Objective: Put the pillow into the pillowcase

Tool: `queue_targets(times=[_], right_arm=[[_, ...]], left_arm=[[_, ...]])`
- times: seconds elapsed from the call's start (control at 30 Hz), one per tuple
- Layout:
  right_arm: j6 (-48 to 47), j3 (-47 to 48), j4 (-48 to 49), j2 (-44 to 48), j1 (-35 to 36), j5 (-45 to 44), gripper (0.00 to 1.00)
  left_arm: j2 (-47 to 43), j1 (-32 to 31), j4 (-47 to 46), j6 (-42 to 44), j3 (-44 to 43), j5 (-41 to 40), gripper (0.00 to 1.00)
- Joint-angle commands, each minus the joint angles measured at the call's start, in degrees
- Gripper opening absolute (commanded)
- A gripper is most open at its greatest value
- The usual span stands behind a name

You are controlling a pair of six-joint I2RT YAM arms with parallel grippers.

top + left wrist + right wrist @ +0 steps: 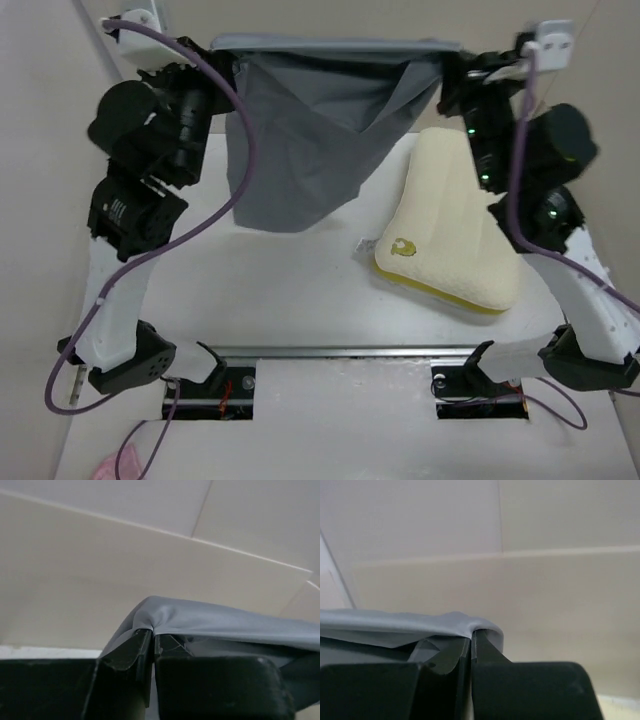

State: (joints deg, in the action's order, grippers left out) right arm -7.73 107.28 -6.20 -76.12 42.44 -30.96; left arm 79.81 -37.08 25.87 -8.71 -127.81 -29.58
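The grey pillowcase (310, 130) hangs in the air at the back, its top edge stretched taut between the two grippers. My left gripper (222, 48) is shut on its left corner, and grey cloth (210, 622) drapes over the closed fingertips (151, 632). My right gripper (452, 52) is shut on the right corner, with the fabric (395, 622) folded over its tips (471, 635). The cream pillow (450, 225) with a yellow edge band lies flat on the table at the right, below the right arm, apart from the pillowcase.
White walls close in on the left and right sides. A metal rail (340, 352) runs across the near edge between the arm bases. A small white tag (364, 246) lies beside the pillow's left edge. Purple cables (240, 150) loop around both arms.
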Motion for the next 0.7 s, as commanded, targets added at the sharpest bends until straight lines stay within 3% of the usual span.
queue_targets(times=[0.0,0.13,0.27,0.5,0.63,0.67], right_arm=[[-11.9,10.4,-3.9,0.8,-0.9,-13.6,0.00],[-14.7,19.1,-5.7,0.8,-0.9,-8.6,0.00],[-14.7,22.1,-9.0,0.3,-0.9,0.4,0.00],[-13.9,25.8,-7.5,-12.4,-0.9,-2.8,0.00],[-13.9,35.1,-4.6,-25.9,-1.6,-3.5,0.00],[-13.9,36.8,-3.2,-30.9,-1.7,-4.1,0.00]], left_arm=[[-7.1,1.2,-5.9,10.5,-5.8,-3.6,0.00],[-15.6,-0.4,-11.5,12.3,0.4,-3.1,0.00],[-17.1,-1.3,-11.5,13.1,1.6,-1.1,0.00],[-5.3,-0.8,-13.6,18.5,2.2,-12.9,0.00],[2.4,5.8,-14.4,16.7,0.6,-12.2,0.00],[4.0,7.9,-13.7,15.5,-0.5,-8.8,0.00]])
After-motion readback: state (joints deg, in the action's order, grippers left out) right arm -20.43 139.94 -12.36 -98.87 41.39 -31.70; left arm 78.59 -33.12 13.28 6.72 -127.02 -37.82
